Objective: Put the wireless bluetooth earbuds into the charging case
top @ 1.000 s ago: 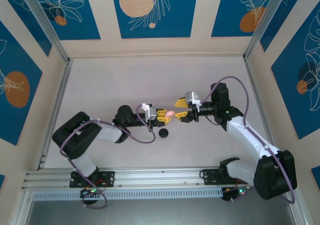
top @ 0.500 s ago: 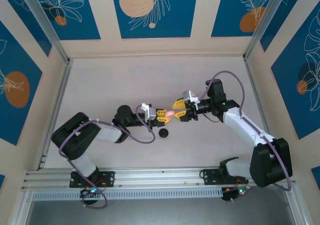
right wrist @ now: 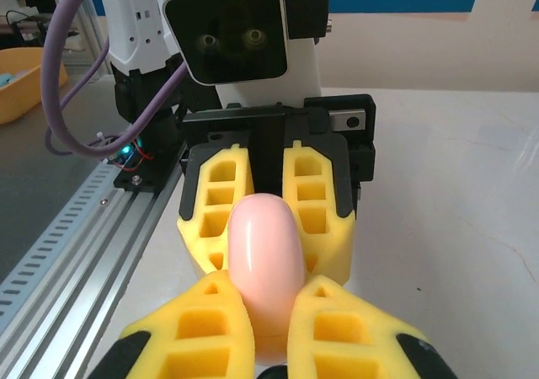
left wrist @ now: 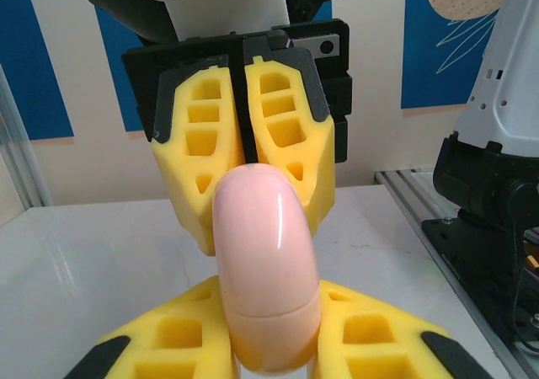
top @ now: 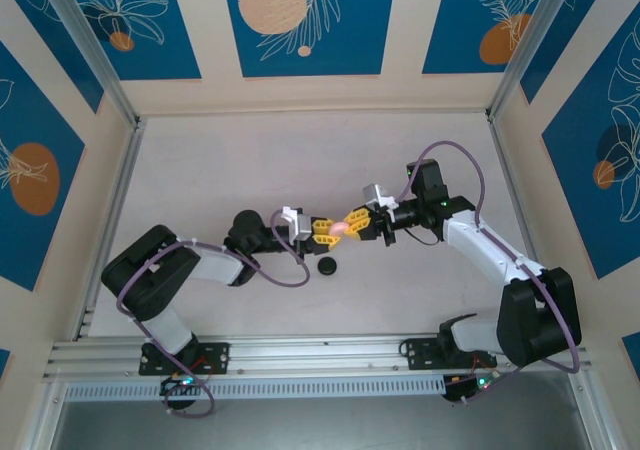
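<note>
Charging case (left wrist: pixel 265 269): one, in left fingers (left wrist: pixel 168 345) and right fingers (left wrist: pixel 282 126); black disc (top: pixel 326 267): one.

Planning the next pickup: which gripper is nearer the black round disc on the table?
Left. The left gripper is just beyond the black round disc; the right gripper is beyond it and off to its right. Both clamp the pink case.

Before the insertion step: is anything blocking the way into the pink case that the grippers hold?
Yes. The pink case looks shut, with only a thin seam showing, so its own closed shell covers the inside. The left gripper and right gripper clamp it from opposite ends, and their fingers cover part of it.
</note>
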`<state>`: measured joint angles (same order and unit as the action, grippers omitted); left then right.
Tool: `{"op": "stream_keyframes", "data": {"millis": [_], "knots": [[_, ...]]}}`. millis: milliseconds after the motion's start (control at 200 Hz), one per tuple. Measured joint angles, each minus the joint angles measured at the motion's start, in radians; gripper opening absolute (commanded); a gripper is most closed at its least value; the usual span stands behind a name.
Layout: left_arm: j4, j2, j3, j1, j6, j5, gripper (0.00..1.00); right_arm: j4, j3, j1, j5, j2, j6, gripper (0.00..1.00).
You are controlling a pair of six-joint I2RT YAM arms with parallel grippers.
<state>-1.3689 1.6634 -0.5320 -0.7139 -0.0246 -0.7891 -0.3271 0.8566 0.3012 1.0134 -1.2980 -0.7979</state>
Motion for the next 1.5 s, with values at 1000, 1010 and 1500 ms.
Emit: {"op": "stream_keyframes", "data": {"millis": [1000, 1010, 1500], "knots": [[0.000, 0.139, 0.074, 0.000, 0.106, 0.568, 0.74, -0.333, 0.297, -0.203, -0.563, -0.346, 0.489, 0.05], [0.000, 0.140, 0.074, 0.000, 0.106, 0.570, 0.74, -0.338, 0.301, -0.208, -0.573, -0.354, 0.492, 0.05], [0.097, 0.171, 0.052, -0.001, 0.106, 0.634, 0.71, -0.478, 0.366, -0.351, -0.727, -0.514, 0.518, 0.06]]}}
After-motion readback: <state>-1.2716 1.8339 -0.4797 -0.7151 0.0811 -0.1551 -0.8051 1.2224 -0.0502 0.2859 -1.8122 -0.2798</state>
